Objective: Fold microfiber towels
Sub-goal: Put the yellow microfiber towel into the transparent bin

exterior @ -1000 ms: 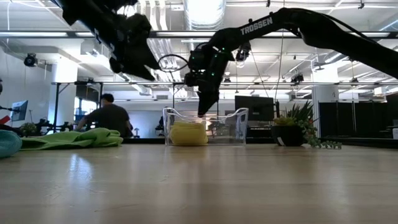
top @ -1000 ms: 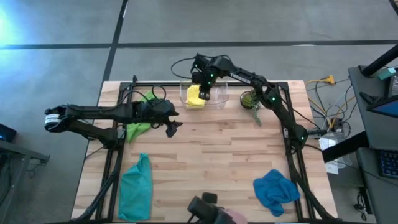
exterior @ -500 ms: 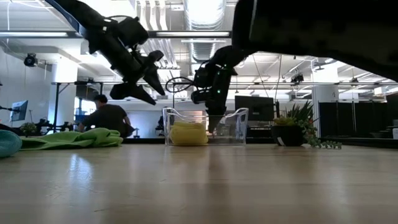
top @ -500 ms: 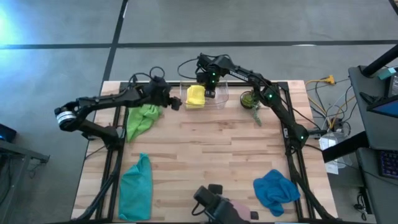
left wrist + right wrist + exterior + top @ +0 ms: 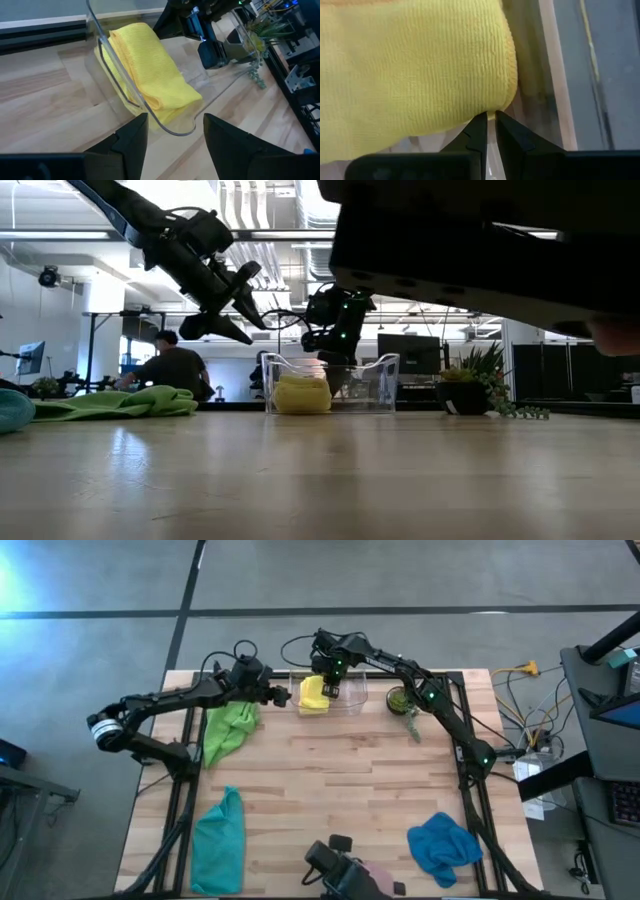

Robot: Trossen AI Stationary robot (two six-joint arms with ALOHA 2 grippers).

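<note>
Where the left gripper [image 5: 285, 698] was seen a second ago over the lime green cloth [image 5: 227, 728] in the high view, it is now found at the clear plastic bin [image 5: 352, 698] on the far edge of the light wooden table [image 5: 330, 790]. The folded yellow microfiber towel [image 5: 313, 692] is lying in that bin, the right gripper [image 5: 334, 690] just beside it. The teal towel [image 5: 219, 833] and the blue towel [image 5: 442, 844] are left crumpled at the near corners.

In the low view, the left gripper [image 5: 238, 308] is seen raised above the table, fingers apart and empty, beside the bin [image 5: 380, 385]. A seated person [image 5: 172, 368] is visible in the room behind, and a small potted plant [image 5: 470, 392] is set on the table. A dark blurred shape covers the upper right.

In the left wrist view, the parted fingers [image 5: 132, 140] are shown near the bin's rim [image 5: 172, 131], holding nothing.

In the right wrist view, the fingers [image 5: 477, 132] are nearly closed against the yellow towel's edge [image 5: 420, 70]; whether cloth is pinched cannot be told.
</note>
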